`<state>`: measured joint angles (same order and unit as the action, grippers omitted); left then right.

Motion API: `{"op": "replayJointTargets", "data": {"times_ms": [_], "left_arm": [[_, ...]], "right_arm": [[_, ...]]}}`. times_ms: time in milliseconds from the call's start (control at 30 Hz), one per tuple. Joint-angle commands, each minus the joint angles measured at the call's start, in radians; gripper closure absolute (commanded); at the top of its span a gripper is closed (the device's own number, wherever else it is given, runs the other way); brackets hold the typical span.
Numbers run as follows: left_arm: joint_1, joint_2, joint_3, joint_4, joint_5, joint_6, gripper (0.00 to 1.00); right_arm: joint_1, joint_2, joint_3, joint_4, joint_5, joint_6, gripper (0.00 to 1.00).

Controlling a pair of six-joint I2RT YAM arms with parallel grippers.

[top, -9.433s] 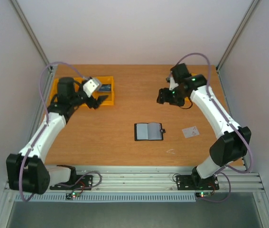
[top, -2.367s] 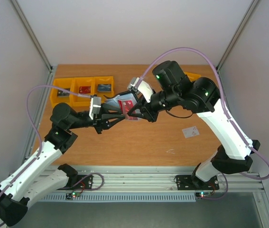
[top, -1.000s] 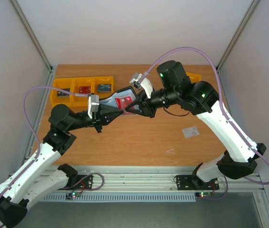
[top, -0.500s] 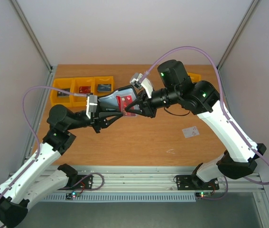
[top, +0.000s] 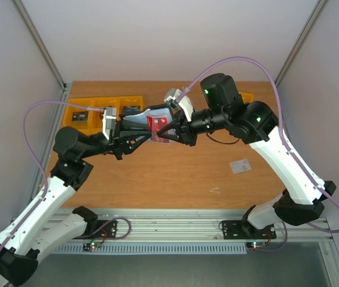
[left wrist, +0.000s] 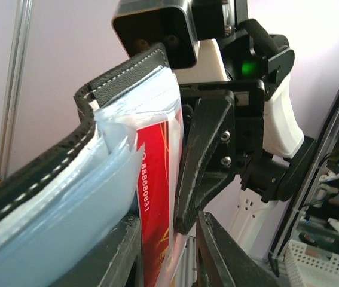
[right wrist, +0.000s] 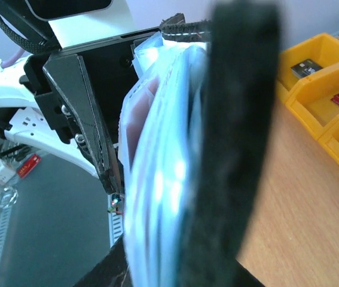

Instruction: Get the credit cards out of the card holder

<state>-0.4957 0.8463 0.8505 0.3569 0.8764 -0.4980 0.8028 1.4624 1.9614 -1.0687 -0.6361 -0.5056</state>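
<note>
Upper middle of the top view, above the table (top: 175,179), the left gripper (top: 132,133) is still closing on the card holder (top: 134,120); the right gripper (top: 167,134) pinches its other end beside the red card (top: 155,124); the whitish card (top: 240,165) lies right of centre

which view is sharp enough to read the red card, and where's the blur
Left wrist: red card is sharp, digits legible, background softer. Right wrist: holder edge sits at the lens, a black smear; bins behind are clearer. Top external: even light, card too small to read.
</note>
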Motion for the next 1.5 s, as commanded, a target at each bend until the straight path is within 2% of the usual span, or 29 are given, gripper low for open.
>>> {"op": "replayJointTargets", "data": {"times_ms": [0,133,267,433,500,733,900,1167,1267,1467], "left_arm": [[0.002,0.013,0.071,0.148,-0.017,-0.138,0.72],[0.002,0.036,0.078,0.125,-0.018,-0.190,0.69],[-0.002,0.057,0.079,0.114,-0.017,-0.222,0.74],[-0.013,0.060,0.075,0.120,-0.004,-0.211,0.95],[-0.015,0.055,0.069,0.124,0.004,-0.181,0.99],[0.008,0.005,0.032,0.104,-0.006,-0.140,1.00],[0.019,-0.020,0.010,0.107,-0.038,-0.121,1.00],[0.045,-0.039,-0.012,0.084,-0.104,-0.106,1.00],[0.052,-0.044,-0.018,0.076,-0.108,-0.105,1.00],[0.068,-0.054,-0.021,0.065,-0.104,-0.098,1.00]], "right_arm": [[0.001,0.020,-0.003,-0.050,0.022,-0.018,0.99],[0.001,0.046,0.014,-0.046,0.015,-0.019,0.99],[0.001,0.075,0.036,-0.046,-0.011,-0.021,0.99],[0.001,0.082,0.042,-0.032,-0.005,-0.038,0.99],[-0.005,0.079,0.038,-0.028,-0.009,-0.044,0.99],[-0.069,0.022,-0.030,0.017,-0.069,-0.011,0.99],[-0.083,0.004,-0.039,-0.019,-0.100,-0.018,0.88],[-0.103,-0.035,-0.064,-0.020,-0.128,-0.014,0.78],[-0.107,-0.034,-0.066,-0.022,-0.133,-0.010,0.79],[-0.130,-0.042,-0.071,-0.030,-0.138,-0.002,0.92]]}}
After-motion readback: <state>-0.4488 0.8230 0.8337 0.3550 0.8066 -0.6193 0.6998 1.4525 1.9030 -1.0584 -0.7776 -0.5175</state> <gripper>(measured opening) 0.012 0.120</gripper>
